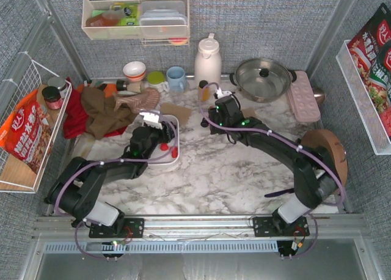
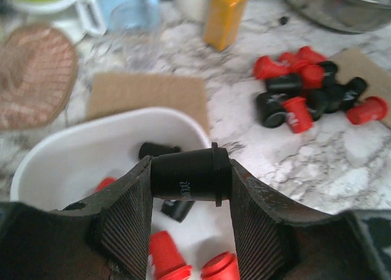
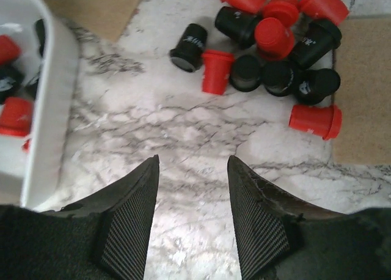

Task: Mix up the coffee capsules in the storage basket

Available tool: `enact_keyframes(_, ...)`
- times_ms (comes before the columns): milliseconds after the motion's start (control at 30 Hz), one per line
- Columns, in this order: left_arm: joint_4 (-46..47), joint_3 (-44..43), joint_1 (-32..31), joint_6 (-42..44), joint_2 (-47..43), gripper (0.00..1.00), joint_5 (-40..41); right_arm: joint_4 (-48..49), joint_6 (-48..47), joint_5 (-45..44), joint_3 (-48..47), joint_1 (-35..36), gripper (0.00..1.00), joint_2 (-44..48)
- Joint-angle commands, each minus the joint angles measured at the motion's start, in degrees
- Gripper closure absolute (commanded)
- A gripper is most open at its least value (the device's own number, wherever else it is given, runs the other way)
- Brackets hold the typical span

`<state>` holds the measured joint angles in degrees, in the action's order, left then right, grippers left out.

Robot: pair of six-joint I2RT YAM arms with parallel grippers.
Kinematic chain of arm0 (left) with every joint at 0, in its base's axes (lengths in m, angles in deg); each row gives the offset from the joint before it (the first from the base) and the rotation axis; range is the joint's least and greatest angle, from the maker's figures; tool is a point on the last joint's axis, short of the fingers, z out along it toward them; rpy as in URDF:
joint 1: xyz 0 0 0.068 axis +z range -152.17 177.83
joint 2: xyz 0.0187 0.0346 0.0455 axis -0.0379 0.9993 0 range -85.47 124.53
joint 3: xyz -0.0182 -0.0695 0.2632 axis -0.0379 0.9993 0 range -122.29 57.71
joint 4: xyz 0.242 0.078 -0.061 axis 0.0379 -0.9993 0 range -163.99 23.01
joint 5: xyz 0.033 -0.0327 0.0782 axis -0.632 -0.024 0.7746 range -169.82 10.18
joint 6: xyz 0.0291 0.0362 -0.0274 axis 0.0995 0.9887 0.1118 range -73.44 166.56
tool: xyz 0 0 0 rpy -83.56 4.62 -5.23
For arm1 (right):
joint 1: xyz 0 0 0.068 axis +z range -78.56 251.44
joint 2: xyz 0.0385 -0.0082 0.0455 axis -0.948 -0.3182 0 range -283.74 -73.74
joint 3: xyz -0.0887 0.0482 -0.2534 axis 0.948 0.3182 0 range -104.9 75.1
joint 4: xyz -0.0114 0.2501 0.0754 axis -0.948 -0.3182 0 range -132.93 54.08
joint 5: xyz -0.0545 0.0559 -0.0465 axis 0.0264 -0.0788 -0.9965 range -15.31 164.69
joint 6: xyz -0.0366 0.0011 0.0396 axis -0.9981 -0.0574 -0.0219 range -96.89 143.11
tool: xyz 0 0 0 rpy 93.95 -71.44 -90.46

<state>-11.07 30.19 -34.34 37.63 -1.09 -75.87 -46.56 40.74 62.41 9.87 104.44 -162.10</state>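
The white storage basket (image 2: 85,151), lower left, holds a few red and black coffee capsules (image 2: 168,255). More lie heaped on the bench (image 2: 256,139) at upper right; one black capsule (image 2: 189,176) is gripped sideways above the basket.

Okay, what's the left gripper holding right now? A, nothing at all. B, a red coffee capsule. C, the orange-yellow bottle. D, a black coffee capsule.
D: in the left wrist view the left gripper is shut on a black coffee capsule, held sideways between its fingers over the white storage basket.
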Motion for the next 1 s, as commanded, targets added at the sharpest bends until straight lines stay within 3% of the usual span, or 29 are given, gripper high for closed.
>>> enact_keyframes(0, -6.68, -1.99, 3.84, -10.74, 2.43, 0.51, 0.45, 3.2, -0.74, 0.76, -2.58, -2.35, 0.48, -5.93)
enact_keyframes(300, -16.95, -9.43, 6.39, -14.27, 4.83, 0.22, -2.39, 4.13, -1.7, 0.58, -8.24, -4.39, 0.51, -18.56)
enact_keyframes(367, -19.11, -10.4, 6.49, -14.09, 4.16, 0.12, -1.84, 5.18, -1.34, 0.61, -8.65, -4.72, 0.52, -20.47)
enact_keyframes(400, -20.83, -11.02, 6.49, -13.87, 3.75, 0.02, -1.54, 5.75, -1.22, 0.73, -8.76, -4.85, 0.53, -21.26)
enact_keyframes(567, -28.25, -13.43, 6.45, -11.99, 0.75, 0.01, -0.69, 8.83, -1.45, 1.02, -9.07, -4.93, 0.54, -23.75)
enact_keyframes(733, -30.28, -12.91, 6.5, -14.08, -2.18, 0.01, 3.33, 9.99, -1.26, 1.55, -10.36, -4.95, 0.54, -25.92)
enact_keyframes(967, -30.91, -11.81, 6.5, -15.25, -4.03, 0.01, 1.16, 7.24, -0.63, 2.07, -14.45, -5.3, 0.55, -29.4)
